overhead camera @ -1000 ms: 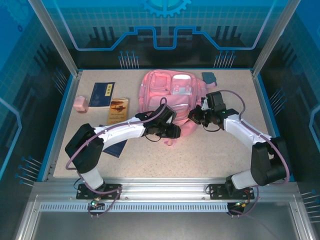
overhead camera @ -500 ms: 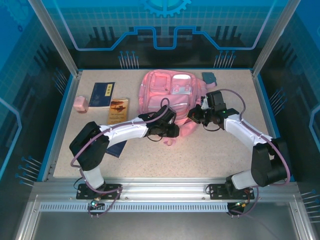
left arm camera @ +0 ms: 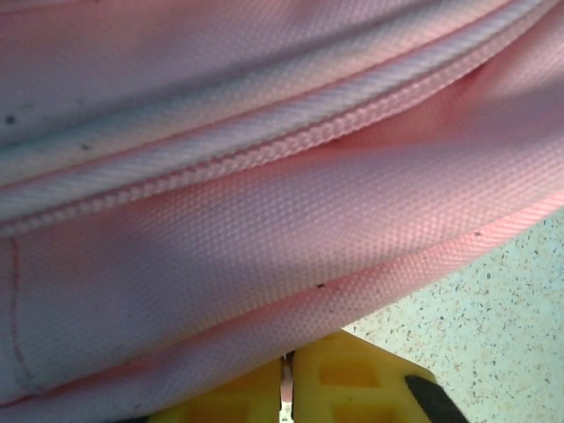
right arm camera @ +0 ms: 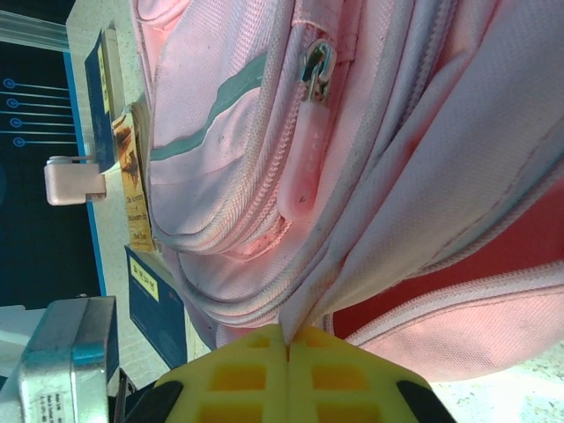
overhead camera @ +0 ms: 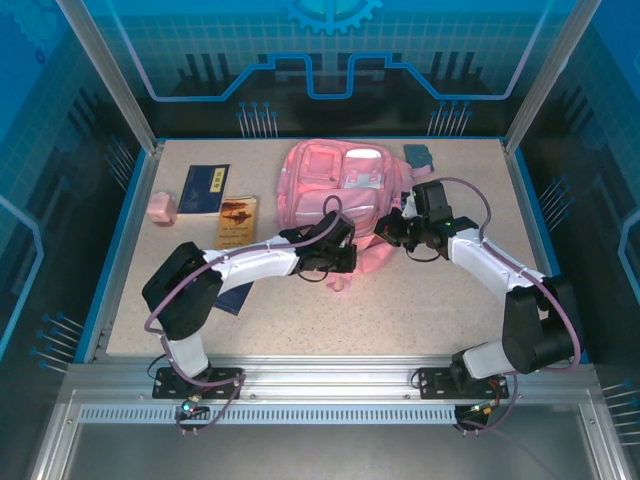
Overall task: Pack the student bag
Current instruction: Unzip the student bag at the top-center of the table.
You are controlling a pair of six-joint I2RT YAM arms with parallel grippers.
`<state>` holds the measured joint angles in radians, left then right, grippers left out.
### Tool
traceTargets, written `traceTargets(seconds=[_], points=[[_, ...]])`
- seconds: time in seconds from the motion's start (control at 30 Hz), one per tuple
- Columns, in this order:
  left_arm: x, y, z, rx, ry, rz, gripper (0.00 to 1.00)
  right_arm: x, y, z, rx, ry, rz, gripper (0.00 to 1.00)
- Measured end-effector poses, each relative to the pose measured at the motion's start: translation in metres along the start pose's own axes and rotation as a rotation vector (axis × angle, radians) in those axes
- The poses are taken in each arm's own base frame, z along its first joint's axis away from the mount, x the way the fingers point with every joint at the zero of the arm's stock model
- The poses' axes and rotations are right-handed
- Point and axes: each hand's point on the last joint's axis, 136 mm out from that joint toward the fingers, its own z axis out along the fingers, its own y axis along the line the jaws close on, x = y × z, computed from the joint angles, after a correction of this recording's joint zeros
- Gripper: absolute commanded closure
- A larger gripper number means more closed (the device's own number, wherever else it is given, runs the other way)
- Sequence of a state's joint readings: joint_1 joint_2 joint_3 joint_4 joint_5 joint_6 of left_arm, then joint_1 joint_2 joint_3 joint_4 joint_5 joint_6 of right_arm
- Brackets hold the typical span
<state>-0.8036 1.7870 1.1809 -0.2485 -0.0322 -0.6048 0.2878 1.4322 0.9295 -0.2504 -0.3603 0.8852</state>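
The student bag (overhead camera: 335, 185), pink with pale zip trim, lies at the back middle of the table. My right gripper (overhead camera: 390, 230) is at its right side, and in the right wrist view its yellow fingers (right arm camera: 286, 333) are shut on a fold of the bag's fabric (right arm camera: 370, 238) beside a zip pull (right arm camera: 315, 66); red lining shows at the opening. My left gripper (overhead camera: 343, 258) is at the bag's near edge. In the left wrist view its fingers (left arm camera: 286, 361) are pressed together, with the bag's hem (left arm camera: 264, 220) lying over their tips and a sliver of pink between them.
A blue book (overhead camera: 205, 188) and a tan book (overhead camera: 237, 220) lie left of the bag, and a small pink block (overhead camera: 161, 208) sits further left. Another dark blue book (overhead camera: 232, 292) lies under the left arm. A teal object (overhead camera: 419, 153) sits at the back right.
The left arm has shifted a little toward the bag, its gripper moving up against the near edge. The right arm has stayed in place.
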Motion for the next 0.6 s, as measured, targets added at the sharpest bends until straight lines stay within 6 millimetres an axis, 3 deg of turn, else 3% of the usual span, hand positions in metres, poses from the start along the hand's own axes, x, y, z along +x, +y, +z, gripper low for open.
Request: traceTargets(seconds=[0.23, 0.5, 0.6], points=[[0.005, 0.009, -0.006, -0.047, -0.023, 0.038, 1.00, -0.001, -0.017, -0.005, 0.093, -0.033, -0.020, 1.00], [0.018, 0.056, -0.028, -0.171, -0.040, 0.062, 1.00, -0.016, -0.049, -0.017, 0.226, -0.098, -0.026, 1.00], [0.015, 0.062, -0.030, -0.179, -0.050, 0.065, 1.00, -0.021, -0.055, -0.021, 0.240, -0.105, -0.019, 0.79]])
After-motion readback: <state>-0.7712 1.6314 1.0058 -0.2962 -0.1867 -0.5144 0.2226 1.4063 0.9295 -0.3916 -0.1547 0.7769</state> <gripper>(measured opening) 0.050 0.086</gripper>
